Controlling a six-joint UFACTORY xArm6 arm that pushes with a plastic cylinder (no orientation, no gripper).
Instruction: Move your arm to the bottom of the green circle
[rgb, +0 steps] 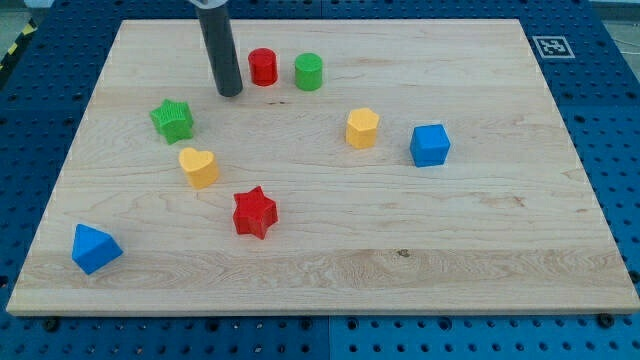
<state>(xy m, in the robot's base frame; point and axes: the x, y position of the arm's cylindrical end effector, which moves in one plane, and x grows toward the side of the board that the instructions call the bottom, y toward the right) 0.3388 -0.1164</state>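
The green circle (308, 72) is a short green cylinder near the view's top, just left of centre. A red cylinder (262, 67) stands close to its left. My tip (230, 93) is the lower end of the dark rod, resting on the board left of the red cylinder and slightly lower in the view. The tip is well left of the green circle, with the red cylinder between them. It touches no block.
A green star (172, 120), a yellow heart (199, 167), a red star (254, 212) and a blue block (95, 248) lie at the left and bottom left. A yellow hexagon (362, 128) and a blue cube (430, 145) lie at the right. The wooden board (480, 240) sits on a blue pegboard.
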